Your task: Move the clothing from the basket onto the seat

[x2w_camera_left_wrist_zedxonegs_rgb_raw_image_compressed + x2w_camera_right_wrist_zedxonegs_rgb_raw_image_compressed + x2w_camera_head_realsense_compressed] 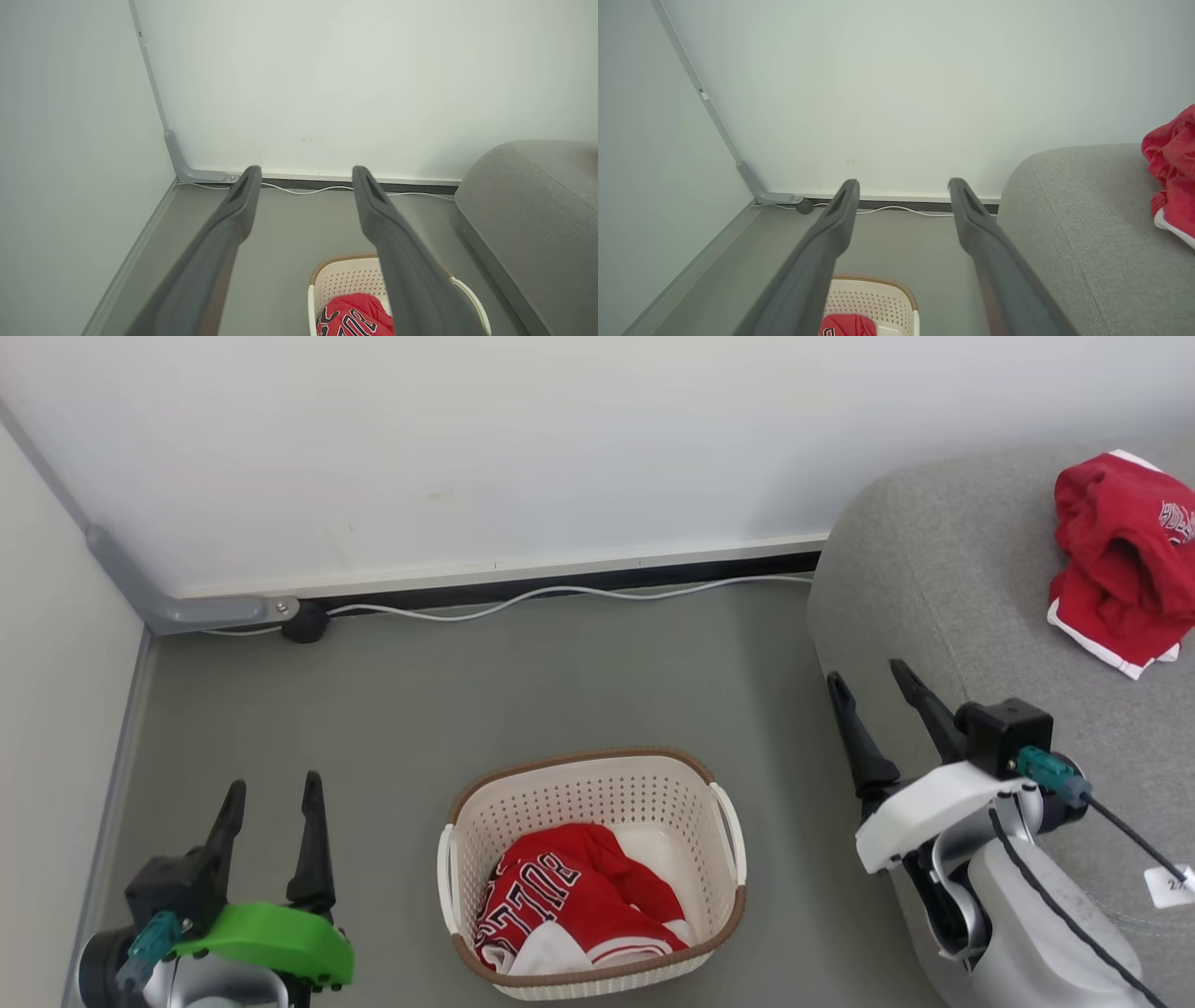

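**One jersey on the seat, one in the basket**

Seen from my remote station: the left gripper [273, 784] hangs above the grey floor [467, 691] to the left of the basket [579, 793]. Its two dark fingers are spread wide with nothing between them. The right gripper [868, 674] hovers just beside the rounded end of the seat [934, 579], fingers likewise spread and empty. The cream perforated basket stands on the floor between my two arms, apart from the seat's end. Inside it a red jersey [569, 896] lies bunched toward the near wall, with black white-edged letters and white trim showing. A second red garment [1116, 560] lies crumpled on the seat's top, well back from that rounded end. A white cable [560, 593] runs along the foot of the wall [467, 448] at the floor's far edge.
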Robot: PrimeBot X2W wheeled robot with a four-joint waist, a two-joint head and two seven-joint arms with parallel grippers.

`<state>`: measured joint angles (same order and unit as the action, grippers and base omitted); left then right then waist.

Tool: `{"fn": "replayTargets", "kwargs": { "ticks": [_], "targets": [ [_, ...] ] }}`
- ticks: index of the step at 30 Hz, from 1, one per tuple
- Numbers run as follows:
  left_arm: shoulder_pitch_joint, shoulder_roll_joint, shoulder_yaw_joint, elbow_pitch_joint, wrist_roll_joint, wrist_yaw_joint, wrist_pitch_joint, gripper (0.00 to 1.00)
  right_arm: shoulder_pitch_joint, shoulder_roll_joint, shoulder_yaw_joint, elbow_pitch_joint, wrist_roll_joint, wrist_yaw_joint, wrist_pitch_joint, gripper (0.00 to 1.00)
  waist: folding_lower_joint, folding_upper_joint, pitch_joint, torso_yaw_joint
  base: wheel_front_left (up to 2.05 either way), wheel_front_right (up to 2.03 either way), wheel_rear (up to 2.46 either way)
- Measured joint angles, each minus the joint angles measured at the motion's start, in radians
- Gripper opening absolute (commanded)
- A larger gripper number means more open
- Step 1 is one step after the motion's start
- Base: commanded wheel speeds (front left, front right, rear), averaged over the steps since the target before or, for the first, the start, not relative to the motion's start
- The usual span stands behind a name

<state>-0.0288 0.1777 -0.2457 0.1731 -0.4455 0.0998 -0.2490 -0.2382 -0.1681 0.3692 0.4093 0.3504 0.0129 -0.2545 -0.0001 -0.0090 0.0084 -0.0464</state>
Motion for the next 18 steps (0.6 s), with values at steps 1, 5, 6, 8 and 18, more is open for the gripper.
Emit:
{"fn": "replayTargets", "kwargs": {
  "ticks": [1, 5, 6, 8, 18],
  "targets": [
    [0.01, -0.001, 0.006, -0.006, 0.0, 0.002, 0.0, 1.0, 0.011, 0.003, -0.002, -0.006, 0.0, -0.006, 0.0, 1.0, 0.0, 0.0, -0.004, 0.003, 0.0, 0.0, 0.0],
    [0.051, 0.0, 0.037, -0.029, 0.001, 0.002, 0.0, 1.0, 0.046, 0.012, -0.01, -0.035, 0.001, -0.019, 0.0, 1.0, 0.0, 0.0, -0.014, 0.009, 0.0, 0.0, 0.0],
    [0.057, -0.001, 0.044, -0.034, 0.002, 0.002, 0.0, 1.0, 0.052, 0.011, -0.014, -0.041, 0.001, -0.024, 0.0, 1.0, 0.0, 0.0, -0.015, 0.009, 0.0, 0.0, 0.0],
    [0.069, -0.001, 0.056, -0.047, 0.011, 0.007, 0.0, 1.0, 0.068, 0.01, -0.023, -0.052, 0.001, -0.033, 0.0, 1.0, 0.0, 0.0, -0.017, 0.009, 0.0, 0.0, 0.0],
    [0.126, -0.005, 0.083, -0.084, 0.024, 0.007, 0.0, 1.0, 0.132, 0.009, -0.031, -0.101, 0.001, -0.058, 0.0, 1.0, 0.0, 0.0, -0.023, 0.011, 0.0, 0.0, 0.0]
  ]
}}
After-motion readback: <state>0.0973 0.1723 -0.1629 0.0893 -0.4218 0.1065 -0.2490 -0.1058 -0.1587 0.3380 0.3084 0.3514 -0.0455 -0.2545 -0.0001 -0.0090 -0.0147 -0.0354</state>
